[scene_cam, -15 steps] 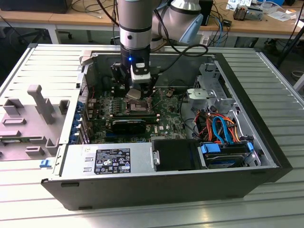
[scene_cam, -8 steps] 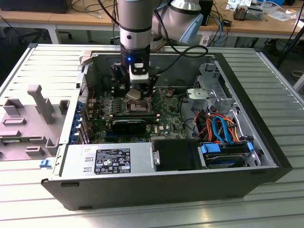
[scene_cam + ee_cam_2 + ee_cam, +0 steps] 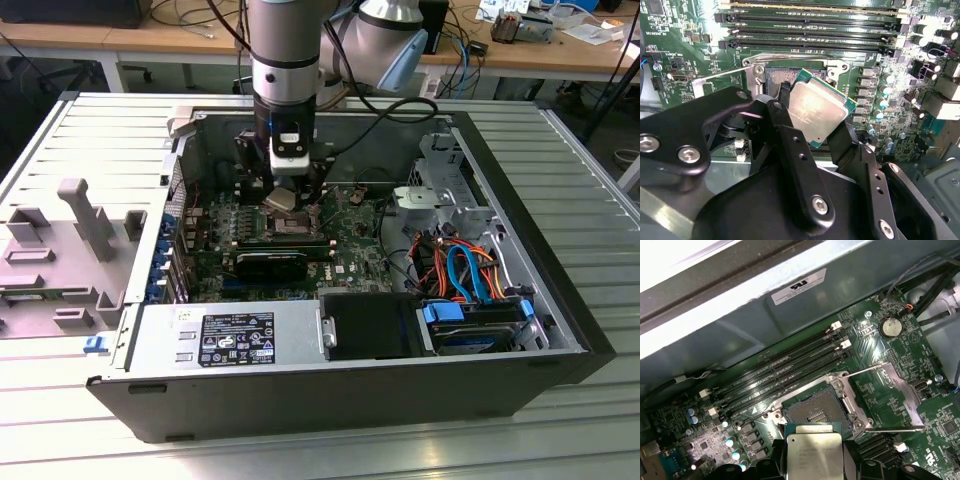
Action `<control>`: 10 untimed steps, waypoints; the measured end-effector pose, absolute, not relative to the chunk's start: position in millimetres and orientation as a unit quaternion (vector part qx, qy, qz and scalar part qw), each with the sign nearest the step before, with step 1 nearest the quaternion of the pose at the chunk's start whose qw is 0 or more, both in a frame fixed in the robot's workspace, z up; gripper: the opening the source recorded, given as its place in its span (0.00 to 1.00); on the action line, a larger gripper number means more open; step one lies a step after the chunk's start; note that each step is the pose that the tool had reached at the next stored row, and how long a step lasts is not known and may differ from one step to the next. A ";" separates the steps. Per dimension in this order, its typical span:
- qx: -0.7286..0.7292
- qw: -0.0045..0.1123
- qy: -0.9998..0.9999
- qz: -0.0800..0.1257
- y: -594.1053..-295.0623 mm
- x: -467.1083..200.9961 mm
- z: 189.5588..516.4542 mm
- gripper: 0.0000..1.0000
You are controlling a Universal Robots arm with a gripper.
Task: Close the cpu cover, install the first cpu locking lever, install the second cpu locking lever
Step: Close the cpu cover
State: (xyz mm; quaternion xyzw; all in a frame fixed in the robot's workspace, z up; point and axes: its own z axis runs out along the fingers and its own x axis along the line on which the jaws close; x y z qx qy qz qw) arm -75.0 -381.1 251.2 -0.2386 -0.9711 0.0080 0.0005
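My gripper (image 3: 816,119) is shut on a square processor chip (image 3: 815,107) with a silvery lid, pinched by two opposite edges between black fingers (image 3: 785,102). The chip (image 3: 815,455) hangs tilted a little above the green board, just beside the open socket (image 3: 814,410), whose contact field lies bare. The cpu cover (image 3: 849,405) appears to stand swung up along one side of the socket. Its two thin side arms stick out away from the socket. In the exterior view the gripper (image 3: 285,196) hangs inside the computer case over the board's middle.
Several memory slots (image 3: 785,372) run beside the socket, with capacitors (image 3: 730,442) on another side. The case wall (image 3: 790,320) rises behind the slots. A grey power-supply box (image 3: 230,335), a black oblong block (image 3: 270,262), and drive bays with orange and blue cables (image 3: 465,275) fill the case.
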 end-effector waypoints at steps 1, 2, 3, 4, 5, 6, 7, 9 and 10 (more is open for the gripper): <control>-0.241 0.001 -0.970 0.008 -381.1 -74.9 251.2 0.55; -0.250 0.000 -0.968 0.009 -381.2 -74.9 251.0 0.55; -0.268 0.000 -0.963 0.010 -381.1 -74.9 250.6 0.55; -0.287 0.000 -0.958 0.011 -381.1 -74.9 250.1 0.55; -0.302 0.000 -0.953 0.011 -381.1 -75.0 249.6 0.55; -0.307 0.000 -0.952 0.012 -381.1 -75.0 249.4 0.55; -0.312 0.000 -0.950 0.012 -381.1 -75.0 249.3 0.55; -0.320 0.000 -0.947 0.012 -381.1 -75.0 249.0 0.55; -0.323 0.000 -0.946 0.012 -381.1 -75.0 248.9 0.55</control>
